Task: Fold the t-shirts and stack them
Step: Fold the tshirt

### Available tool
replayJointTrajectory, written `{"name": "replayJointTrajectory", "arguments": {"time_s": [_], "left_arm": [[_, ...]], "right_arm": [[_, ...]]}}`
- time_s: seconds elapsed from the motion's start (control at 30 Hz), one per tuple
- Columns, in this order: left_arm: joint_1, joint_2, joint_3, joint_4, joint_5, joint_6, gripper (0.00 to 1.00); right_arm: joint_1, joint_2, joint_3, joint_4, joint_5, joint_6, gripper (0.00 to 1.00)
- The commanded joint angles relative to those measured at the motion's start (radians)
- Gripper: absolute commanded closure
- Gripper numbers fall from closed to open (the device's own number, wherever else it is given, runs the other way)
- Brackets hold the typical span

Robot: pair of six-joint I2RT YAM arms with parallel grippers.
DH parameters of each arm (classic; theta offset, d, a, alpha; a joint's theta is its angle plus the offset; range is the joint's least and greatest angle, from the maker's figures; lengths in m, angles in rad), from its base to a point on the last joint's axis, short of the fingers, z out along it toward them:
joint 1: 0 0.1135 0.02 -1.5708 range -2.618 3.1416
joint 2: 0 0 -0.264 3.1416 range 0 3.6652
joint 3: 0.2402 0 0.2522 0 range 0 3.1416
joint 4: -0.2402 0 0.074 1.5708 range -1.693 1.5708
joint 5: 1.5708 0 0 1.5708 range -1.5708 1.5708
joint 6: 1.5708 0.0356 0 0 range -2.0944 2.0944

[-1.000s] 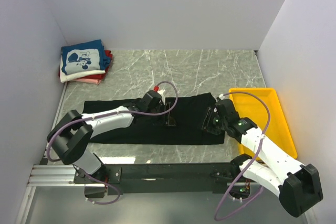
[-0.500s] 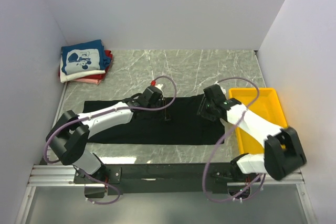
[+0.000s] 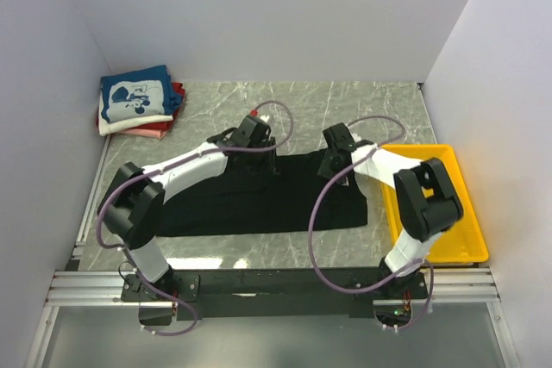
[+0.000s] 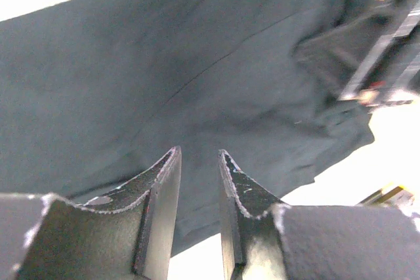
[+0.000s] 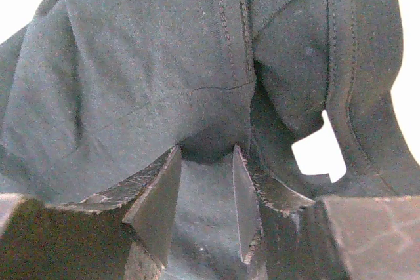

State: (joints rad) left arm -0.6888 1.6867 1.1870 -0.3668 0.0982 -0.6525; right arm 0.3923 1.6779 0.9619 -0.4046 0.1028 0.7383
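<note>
Surface: grey marble table (image 3: 345, 105) with white veins, closed in by plain white walls (image 3: 259, 15) on three sides.
Black t-shirt: the large black t-shirt (image 3: 250, 200) lies across the middle of the table, long from left to right. Its near edge is flat on the marble, and its far edge lies near the two grippers.
Left gripper: the left gripper (image 3: 266, 154) reaches to the far edge of the shirt, a little left of the middle. In the left wrist view its tips (image 4: 199, 152) stand close together with only a narrow gap. The dark cloth (image 4: 197, 63) lies below this gap in soft creases, and the gripper holds nothing.
Right gripper: the right gripper (image 3: 331, 164) is at the same far edge, to the right and apart from the left one. In the right wrist view its tips (image 5: 206, 149) are partly closed, and the cloth (image 5: 151, 50) is bunched and puckered between them. It presses on the shirt without gripping it.
Hem: a double-stitched hem (image 5: 335, 63) curves down beside the right fingers.
Folded stack: in the far left corner, well apart from the black shirt, is a pile of folded shirts. The blue shirt (image 3: 134, 96) with a white cartoon print is on top, with a white shirt (image 3: 112, 125) and a red shirt (image 3: 177, 92) under it.
Tray: a yellow tray (image 3: 427, 149) stands on the right side of the table, just beside the right end of the black shirt. The right arm passes over its near left corner.
</note>
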Motion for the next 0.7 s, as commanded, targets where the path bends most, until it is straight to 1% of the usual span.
{"name": "replayJointTrajectory", "arguments": {"time_s": [0.0,0.03,0.07,0.1,0.13,0.17,0.2,0.23,0.3,0.33,0.37,0.4,0.43,0.5,0.53,0.6,0.67], "left_arm": [[0.021,0.047,0.132,-0.035,0.032,0.047,0.66],[0.040,0.053,0.146,-0.035,0.053,0.044,0.66],[0.049,0.057,0.169,-0.035,0.060,0.039,0.66],[0.058,0.067,0.178,-0.034,0.070,0.034,0.66],[0.084,0.071,0.186,-0.031,0.083,0.027,0.66],[0.095,0.074,0.192,-0.023,0.107,0.024,0.66],[0.107,0.077,0.192,-0.020,0.115,0.018,0.66],[0.129,0.077,0.191,-0.017,0.120,0.011,0.66],[0.143,0.076,0.183,-0.021,0.107,0.011,0.66],[0.150,0.068,0.172,-0.018,0.097,0.008,0.66],[0.153,0.048,0.133,-0.011,0.080,0.002,0.66],[0.155,0.038,0.108,0.014,0.075,-0.005,0.66],[0.156,0.028,0.085,0.022,0.075,-0.019,0.66],[0.156,0.007,0.021,0.057,0.075,-0.029,0.66],[0.156,0.002,-0.016,0.069,0.083,-0.045,0.66],[0.155,0.011,-0.021,0.085,0.081,-0.049,0.67],[0.153,0.050,0.026,0.074,0.075,-0.035,0.66]], "right_arm": [[-0.009,0.127,0.109,0.010,-0.032,-0.020,0.56],[-0.009,0.147,0.136,0.003,-0.038,-0.023,0.56],[-0.012,0.169,0.197,-0.013,-0.061,-0.033,0.56],[-0.013,0.218,0.234,-0.025,-0.078,-0.036,0.56],[-0.021,0.244,0.314,-0.036,-0.098,-0.042,0.56],[-0.024,0.270,0.358,-0.054,-0.136,-0.054,0.56],[-0.027,0.326,0.406,-0.071,-0.150,-0.057,0.56],[-0.030,0.360,0.519,-0.095,-0.158,-0.062,0.57],[-0.041,0.458,0.640,-0.169,-0.172,-0.088,0.57],[-0.047,0.494,0.758,-0.192,-0.178,-0.097,0.57],[-0.062,0.528,0.820,-0.227,-0.193,-0.100,0.57],[-0.072,0.601,0.884,-0.250,-0.221,-0.106,0.57],[-0.079,0.638,1.016,-0.273,-0.233,-0.108,0.57],[-0.098,0.728,1.131,-0.327,-0.261,-0.117,0.57],[-0.104,0.749,1.211,-0.341,-0.273,-0.116,0.57],[-0.124,0.760,1.236,-0.336,-0.316,-0.113,0.57],[-0.136,0.700,1.177,-0.272,-0.343,-0.109,0.57]]}}
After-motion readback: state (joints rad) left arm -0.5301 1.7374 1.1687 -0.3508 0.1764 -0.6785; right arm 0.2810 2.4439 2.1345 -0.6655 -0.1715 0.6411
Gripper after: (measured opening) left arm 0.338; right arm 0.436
